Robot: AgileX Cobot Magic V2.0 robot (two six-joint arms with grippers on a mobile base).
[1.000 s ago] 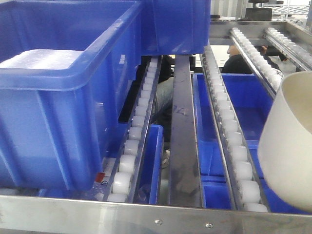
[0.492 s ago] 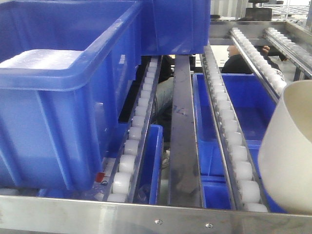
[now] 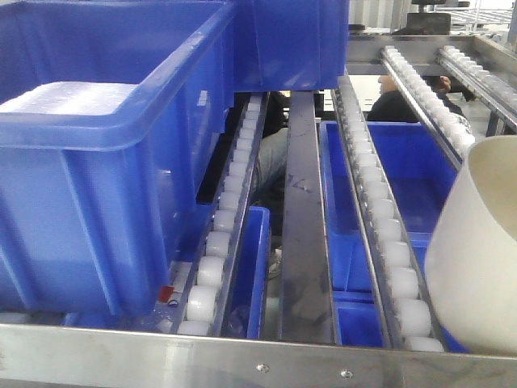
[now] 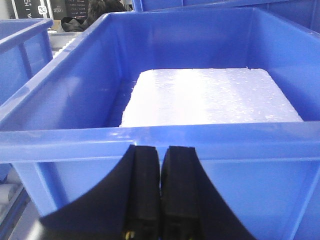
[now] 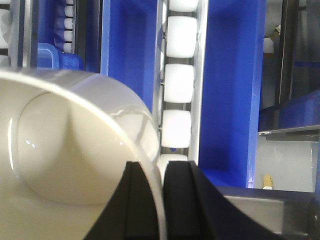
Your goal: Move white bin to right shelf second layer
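The white bin (image 3: 478, 250) is a glossy cream tub at the right edge of the front view, held over the shelf's front right corner. My right gripper (image 5: 154, 200) is shut on its rim, one finger inside and one outside; the bin (image 5: 55, 150) fills the left of the right wrist view. The shelf level (image 3: 388, 242) has lanes of white rollers between steel strips and a riveted front bar (image 3: 242, 360). A roller lane (image 5: 179, 85) runs just ahead of the right gripper. My left gripper (image 4: 160, 155) is shut and empty, close against a blue crate's near wall.
A large blue crate (image 3: 105, 170) with a white foam block (image 4: 210, 95) inside sits on the left lanes. Another blue crate (image 3: 295, 40) stands behind it. More blue crates (image 3: 404, 170) lie on the level below. A person (image 3: 404, 101) is behind the rack.
The white bin has sunk a little and edged slightly left over the last second. The left gripper and crates have not moved.
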